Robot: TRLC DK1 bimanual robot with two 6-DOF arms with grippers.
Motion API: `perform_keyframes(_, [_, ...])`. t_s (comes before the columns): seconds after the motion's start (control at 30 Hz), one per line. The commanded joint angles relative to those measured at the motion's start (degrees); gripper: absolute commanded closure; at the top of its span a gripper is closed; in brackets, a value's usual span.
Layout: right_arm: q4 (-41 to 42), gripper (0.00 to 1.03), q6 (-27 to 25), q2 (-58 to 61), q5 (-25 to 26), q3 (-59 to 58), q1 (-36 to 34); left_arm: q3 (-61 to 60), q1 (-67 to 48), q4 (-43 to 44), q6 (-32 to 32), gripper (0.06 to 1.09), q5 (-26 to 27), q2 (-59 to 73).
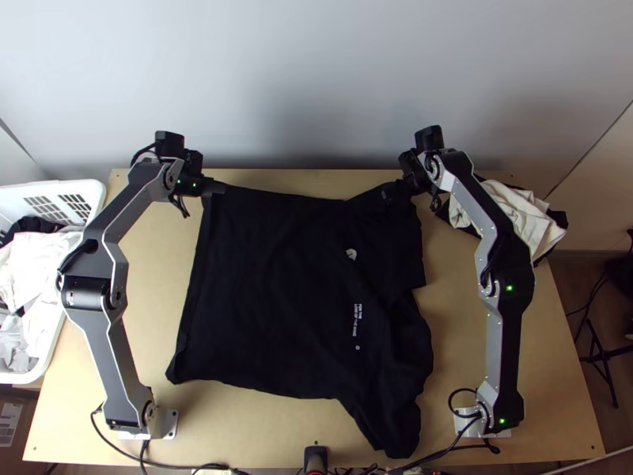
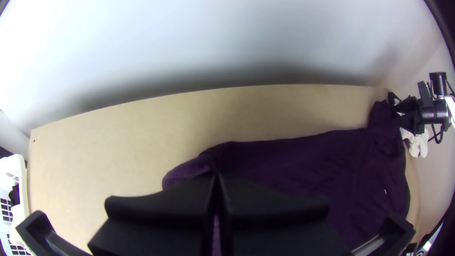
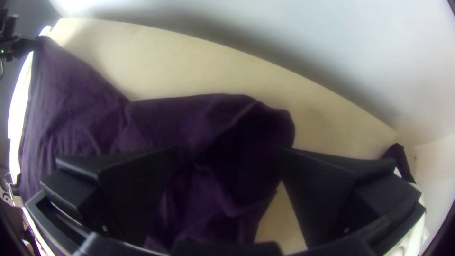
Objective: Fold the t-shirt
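T-shirt (image 1: 269, 277), one, seemingly pinched by left gripper (image 1: 217, 188).

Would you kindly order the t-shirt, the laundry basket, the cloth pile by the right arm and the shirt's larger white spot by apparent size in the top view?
1. T-shirt
2. Laundry basket, cut off at the edge
3. Cloth pile, partly hidden by the right arm
4. Larger white spot

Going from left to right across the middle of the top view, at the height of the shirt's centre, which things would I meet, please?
White basket with cloths, left arm, spread black t-shirt, right arm, then a black stand at the right edge.
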Motion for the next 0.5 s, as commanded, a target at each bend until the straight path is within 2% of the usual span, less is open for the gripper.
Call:
perform_keyframes(0.0, [0.0, 0.1, 0.0, 2.4, 0.8, 3.7, 0.3, -0.1, -0.3, -0.2, -0.1, 1.05, 0.0, -0.2])
perform_keyframes(0.2, [-0.9, 0.1, 3.1, -0.5, 0.7, 4.3, -1.7, -0.1, -0.3, -0.4, 0.2, 1.05, 0.1, -0.5])
perform_keyframes(0.47, [-0.9, 0.11, 2.9, 0.7, 0.8, 4.8, -4.0, 0.0, -0.2, -0.4, 0.4, 1.05, 0.1, -0.3])
